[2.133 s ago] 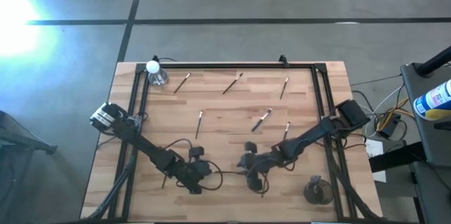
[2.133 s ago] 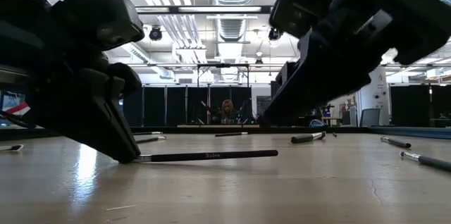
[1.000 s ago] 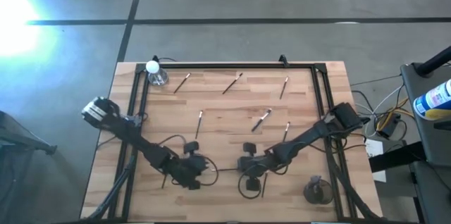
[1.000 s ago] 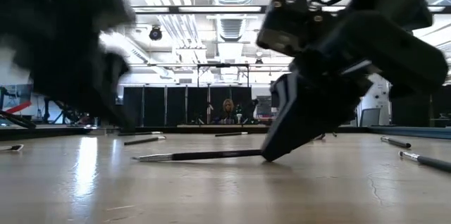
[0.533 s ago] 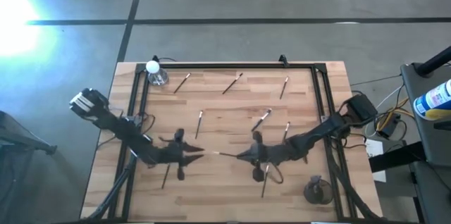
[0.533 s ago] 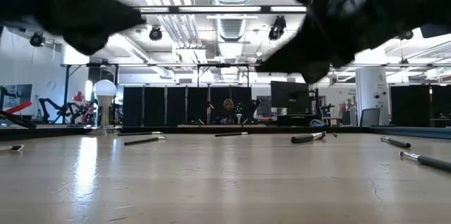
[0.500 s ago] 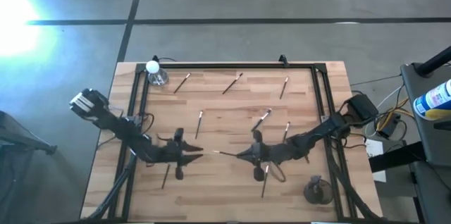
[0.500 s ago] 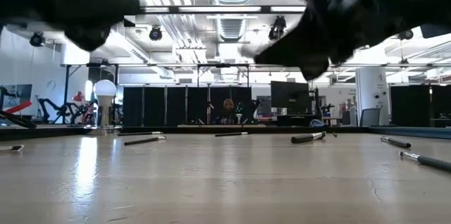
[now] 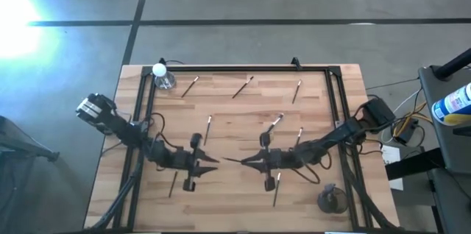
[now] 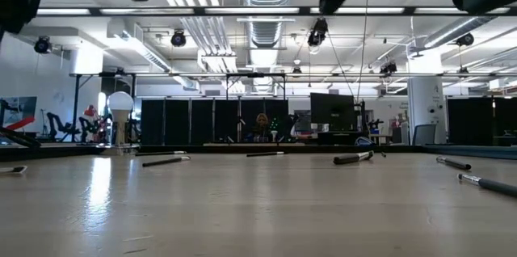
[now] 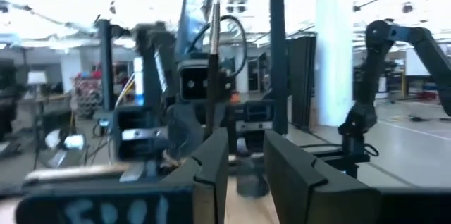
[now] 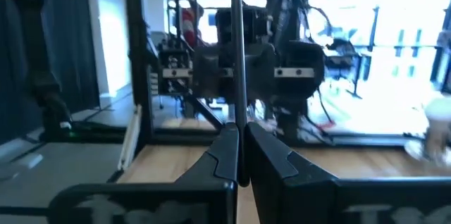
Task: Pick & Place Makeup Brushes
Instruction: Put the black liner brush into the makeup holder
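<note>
Near edge of the tabletop (image 9: pixel 221 212): a dark round object (image 9: pixel 331 201) towards the right corner. One makeup brush (image 9: pixel 174 184) lies under my left arm. Another (image 9: pixel 276 190) lies under my right arm.

Right pincer (image 9: pixel 241 162): raised over the near middle of the tabletop, tip towards the left arm. Its fingers (image 12: pixel 225 155) are pressed together on a thin dark-handled makeup brush (image 12: pixel 236 55). The brush sticks straight out ahead of them, clear of the wood.

Left pincer (image 9: pixel 213 162): same level, facing the right one tip to tip, just beside the free end of the held brush. Its fingers (image 11: pixel 211 160) are spread with a gap between them and pinch nothing.

Middle of the tabletop: three brushes lie flat and apart. One (image 9: pixel 208 129) is left of centre, one (image 9: pixel 274 124) right of centre, and one (image 9: pixel 299 137) just right of that.

Far row: three more brushes (image 9: pixel 190 85) (image 9: pixel 243 87) (image 9: pixel 296 91) lie spaced along the dark frame (image 9: pixel 243 68).

Far left corner: a small clear bottle (image 9: pixel 162 76) with a round white cap, upright.

Beyond: a hall with dark partitions (image 10: pixel 202 121).
</note>
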Controlling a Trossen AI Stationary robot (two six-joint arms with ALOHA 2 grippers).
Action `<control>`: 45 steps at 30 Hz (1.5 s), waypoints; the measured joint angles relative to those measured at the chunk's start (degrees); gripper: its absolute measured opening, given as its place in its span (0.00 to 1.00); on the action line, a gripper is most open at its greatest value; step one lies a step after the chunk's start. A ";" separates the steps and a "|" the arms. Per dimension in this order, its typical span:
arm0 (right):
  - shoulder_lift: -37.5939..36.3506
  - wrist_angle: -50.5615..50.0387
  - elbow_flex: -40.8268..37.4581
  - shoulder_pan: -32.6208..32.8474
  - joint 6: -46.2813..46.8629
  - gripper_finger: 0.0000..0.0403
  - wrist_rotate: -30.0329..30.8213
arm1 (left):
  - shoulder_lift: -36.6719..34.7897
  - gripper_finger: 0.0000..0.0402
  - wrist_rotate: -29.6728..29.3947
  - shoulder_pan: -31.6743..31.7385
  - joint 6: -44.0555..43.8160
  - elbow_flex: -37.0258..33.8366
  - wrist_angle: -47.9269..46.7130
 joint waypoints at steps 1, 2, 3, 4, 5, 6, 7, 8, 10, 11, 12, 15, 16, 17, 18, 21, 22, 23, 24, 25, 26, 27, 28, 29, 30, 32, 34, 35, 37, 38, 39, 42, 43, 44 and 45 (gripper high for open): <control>0.10 -0.20 0.70 0.00 -0.61 0.03 -0.51 | 0.00 0.21 0.33 0.23 0.58 0.81 -0.52; 0.12 -0.60 1.24 0.00 -1.11 0.03 -0.55 | 0.00 0.21 0.60 0.42 0.99 1.59 -1.32; 0.12 -0.64 1.86 0.00 -1.54 0.03 -0.61 | 0.00 0.21 1.12 0.64 1.18 2.30 -2.07; 0.11 -0.35 2.25 0.00 -1.89 0.03 -0.71 | 0.00 0.21 1.41 0.75 1.45 2.88 -2.59; 0.07 -0.07 2.33 0.00 -2.20 0.03 -0.70 | 0.02 0.21 1.43 0.74 1.81 3.36 -2.73; 0.08 0.00 2.45 0.00 -2.55 0.03 -0.71 | 0.02 0.21 1.56 0.75 2.51 3.86 -2.71; 0.12 -0.02 2.73 0.00 -2.94 0.03 -0.81 | 0.02 0.21 1.56 0.76 3.12 4.28 -2.65; 0.14 -0.02 2.93 0.00 -3.21 0.03 -1.11 | 0.02 0.21 1.56 0.93 3.74 4.75 -2.65; 0.14 0.13 3.47 -0.04 -3.29 0.03 -1.38 | 0.02 0.21 1.88 1.34 4.24 5.63 -2.63; 0.12 0.26 3.59 -0.04 -3.31 0.03 -1.80 | 0.05 0.21 2.20 1.73 4.29 6.04 -2.73; 0.12 0.18 3.62 -0.04 -3.45 0.03 -1.99 | 0.33 0.21 3.11 2.18 4.29 6.63 -2.94; 0.12 0.08 4.05 -0.02 -4.11 0.03 -2.19 | 1.88 0.21 3.79 3.48 4.27 8.30 -3.41; 0.12 0.22 4.20 -0.04 -4.27 0.03 -2.18 | 2.73 0.21 4.13 3.87 4.25 9.05 -3.41; 0.12 0.19 4.29 -0.04 -4.50 0.03 -2.17 | 3.51 0.21 4.28 4.23 4.26 9.71 -3.53; 0.12 0.05 4.29 -0.04 -4.58 0.03 -2.18 | 4.38 0.21 4.29 4.58 4.29 10.49 -3.50; 0.12 0.09 4.29 -0.04 -4.76 0.03 -2.17 | 6.47 0.21 4.93 5.39 5.01 12.76 -3.48; 0.12 0.22 4.29 -0.04 -4.80 0.03 -2.19 | 7.11 0.21 5.21 5.60 5.33 13.57 -3.42; 0.12 0.21 4.29 -0.04 -4.80 0.03 -2.18 | 7.59 0.21 6.00 5.70 5.56 14.14 -3.40; 0.12 0.10 4.29 -0.04 -4.80 0.03 -2.18 | 7.97 0.21 6.76 5.78 5.85 14.48 -3.41; 0.12 0.05 4.29 -0.04 -4.84 0.03 -2.17 | 8.34 0.21 7.76 5.91 6.15 14.85 -3.40; 0.12 0.07 4.29 -0.04 -4.97 0.03 -2.17 | 8.48 0.21 8.75 6.00 6.62 15.09 -3.39; 0.12 0.16 4.29 -0.04 -5.02 0.03 -2.20 | 8.51 0.21 9.51 6.02 6.94 15.11 -3.43; 0.12 0.22 4.29 -0.04 -5.14 0.03 -2.24 | 8.52 0.21 9.72 6.03 6.98 15.11 -3.41; 0.12 0.18 4.28 -0.02 -5.22 0.03 -2.22 | 8.52 0.21 10.00 6.08 7.00 15.11 -3.33; 0.12 0.18 4.26 -0.02 -5.23 0.03 -2.22 | 8.52 0.20 10.04 6.10 7.07 15.07 -2.80; 0.12 0.23 4.26 -0.04 -5.31 0.03 -2.23 | 8.52 0.16 9.96 6.12 7.43 14.98 -2.00; 0.12 0.14 4.26 -0.04 -5.83 0.03 -2.25 | 8.51 0.09 9.86 6.12 7.98 14.98 -1.78; 0.12 -0.17 4.26 -0.03 -6.30 0.03 -2.24 | 8.50 0.05 9.87 6.12 8.06 14.98 -1.82; 0.10 -0.71 4.26 -0.11 -6.49 0.03 -2.24 | 8.39 0.03 9.77 6.12 7.95 14.95 -2.02; 0.08 -1.25 4.26 -0.23 -6.33 0.03 -2.20 | 8.21 0.03 9.31 6.11 7.92 14.93 -2.57; 0.06 -1.93 4.26 -0.34 -5.81 0.04 -1.98 | 7.98 0.03 8.38 6.08 7.89 14.91 -3.34; -0.08 -6.28 4.26 -0.33 -4.27 0.07 2.57 | 6.95 0.02 3.91 6.02 7.06 14.76 -8.01; -0.36 -8.99 4.26 -0.33 -4.30 0.10 4.59 | 6.50 0.02 2.54 6.08 6.65 14.66 -9.97; -0.71 -12.12 4.18 -0.29 -4.50 0.12 6.73 | 5.83 0.02 1.14 6.13 5.70 14.52 -12.29; -1.44 -16.01 4.16 -0.13 -4.51 0.15 9.42 | 5.32 0.02 -0.37 6.26 5.08 14.24 -13.68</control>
